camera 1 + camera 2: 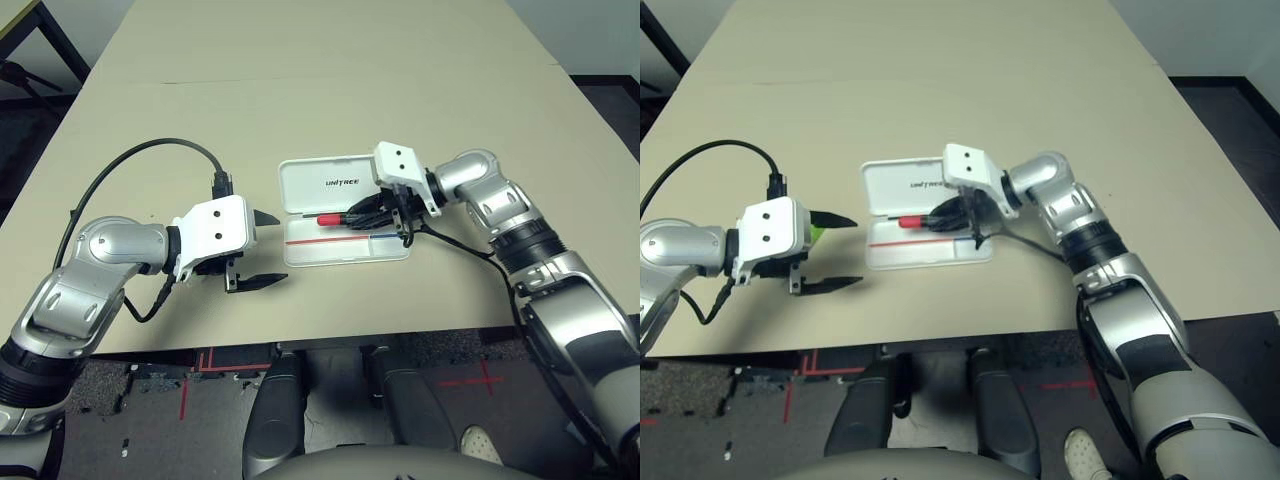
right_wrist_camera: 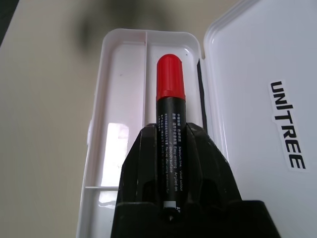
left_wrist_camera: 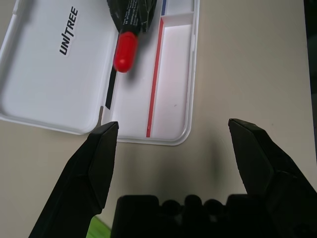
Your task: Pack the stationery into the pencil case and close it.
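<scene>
In the left eye view the pencil case (image 1: 347,250) lies open on the tabletop (image 1: 300,110), its lid (image 1: 310,180) folded back on the far side, and over its tray the right gripper (image 1: 362,216) has the marker (image 1: 333,219) between its jaws, red cap toward the robot's left; the left gripper (image 1: 270,251) waits just beside the case with its jaws spread wide and nothing between them, and I'd worry that if it swings inward too soon it will nudge the case out from under the marker. In the right eye view a bit of the light green highlighter (image 1: 817,235) peeks out beneath that left gripper, most of it covered, so a careless sweep of that arm could knock it away. In the left wrist view the cap sits above the wider compartment, near the red line (image 3: 155,79), though I can't tell whether it touches the floor of the tray. In the right wrist view the jaws are closed about the marker's black barrel, hiding its far end; let go crooked, it could land across the divider (image 2: 145,79) and keep the lid from shutting
</scene>
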Controlling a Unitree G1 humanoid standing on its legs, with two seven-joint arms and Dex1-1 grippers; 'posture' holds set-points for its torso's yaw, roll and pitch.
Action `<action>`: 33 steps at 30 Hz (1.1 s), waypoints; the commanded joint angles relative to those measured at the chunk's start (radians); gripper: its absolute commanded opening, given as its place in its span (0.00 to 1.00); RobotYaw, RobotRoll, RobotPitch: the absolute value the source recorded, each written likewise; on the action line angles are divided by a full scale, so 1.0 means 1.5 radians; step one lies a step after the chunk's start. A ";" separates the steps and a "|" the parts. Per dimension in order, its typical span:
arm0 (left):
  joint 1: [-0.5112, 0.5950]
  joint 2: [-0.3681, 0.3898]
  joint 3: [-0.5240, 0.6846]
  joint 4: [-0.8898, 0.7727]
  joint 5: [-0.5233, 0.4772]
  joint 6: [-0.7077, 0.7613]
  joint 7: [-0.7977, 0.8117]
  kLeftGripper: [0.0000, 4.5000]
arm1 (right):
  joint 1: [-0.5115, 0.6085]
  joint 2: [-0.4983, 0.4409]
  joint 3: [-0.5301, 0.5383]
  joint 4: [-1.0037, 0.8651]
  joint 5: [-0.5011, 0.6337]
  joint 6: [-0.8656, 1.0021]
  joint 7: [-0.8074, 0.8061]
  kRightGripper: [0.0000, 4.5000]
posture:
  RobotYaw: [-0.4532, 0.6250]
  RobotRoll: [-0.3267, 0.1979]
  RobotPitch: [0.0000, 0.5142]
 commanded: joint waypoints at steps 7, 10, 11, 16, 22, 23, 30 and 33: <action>0.005 0.004 -0.006 -0.012 0.002 0.003 0.005 1.00 | 0.023 -0.025 -0.060 -0.056 0.077 0.046 0.040 0.99 | 0.51 0.62 0.38; 0.006 0.004 -0.006 -0.010 0.002 0.003 0.006 1.00 | 0.041 -0.059 -0.087 -0.105 0.114 0.089 0.060 0.99 | 0.51 0.62 0.38; 0.006 0.004 -0.005 -0.009 0.002 0.003 0.006 1.00 | 0.047 -0.070 -0.092 -0.120 0.124 0.103 0.065 0.99 | 0.51 0.62 0.37; 0.011 -0.001 0.002 -0.002 0.000 0.013 0.019 1.00 | 0.107 -0.162 -0.126 -0.223 0.185 0.202 0.103 0.99 | 0.50 0.62 0.37; 0.024 -0.004 0.017 0.009 -0.001 0.030 0.045 1.00 | 0.183 -0.259 -0.159 -0.314 0.248 0.287 0.132 0.99 | 0.49 0.62 0.36; 0.026 -0.003 0.018 0.010 0.001 0.031 0.049 1.00 | 0.194 -0.274 -0.163 -0.322 0.253 0.293 0.137 0.99 | 0.49 0.62 0.36; 0.049 -0.017 0.043 0.013 -0.001 0.101 0.116 1.00 | 0.260 -0.337 -0.191 -0.378 0.292 0.322 0.140 0.99 | 0.46 0.62 0.36; 0.064 -0.016 0.053 0.007 0.006 0.148 0.153 1.00 | 0.273 -0.340 -0.195 -0.407 0.309 0.341 0.132 0.99 | 0.46 0.62 0.37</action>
